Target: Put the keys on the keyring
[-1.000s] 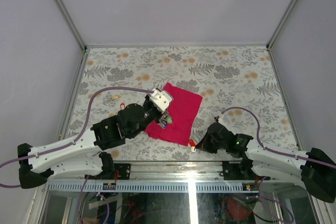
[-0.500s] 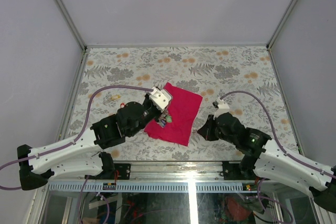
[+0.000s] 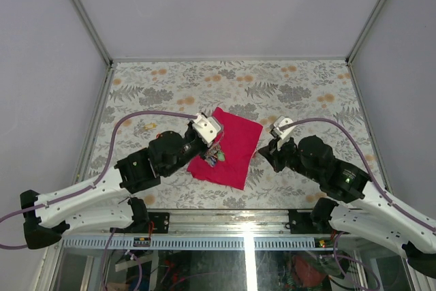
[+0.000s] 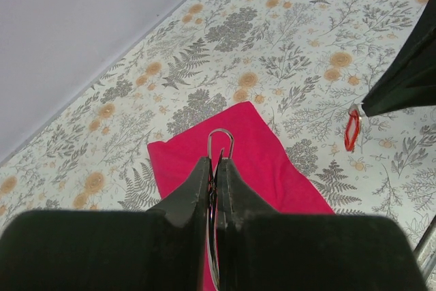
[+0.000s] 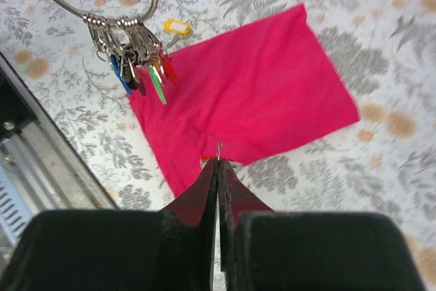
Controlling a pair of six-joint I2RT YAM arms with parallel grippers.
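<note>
Two grips, mine: left gripper [image 4: 212, 163] clamped on keyring [image 5: 133, 49], bunch dangling; right gripper [image 5: 218, 165] pinching red key [image 4: 347, 135], hanging lengthwise.

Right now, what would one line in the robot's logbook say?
left hand: shut on keyring, held above magenta cloth | right hand: shut on red key | key not yet threaded

magenta cloth [image 3: 236, 140] spread flat on floral-patterned tabletop [image 3: 306, 86], near centre.
</note>
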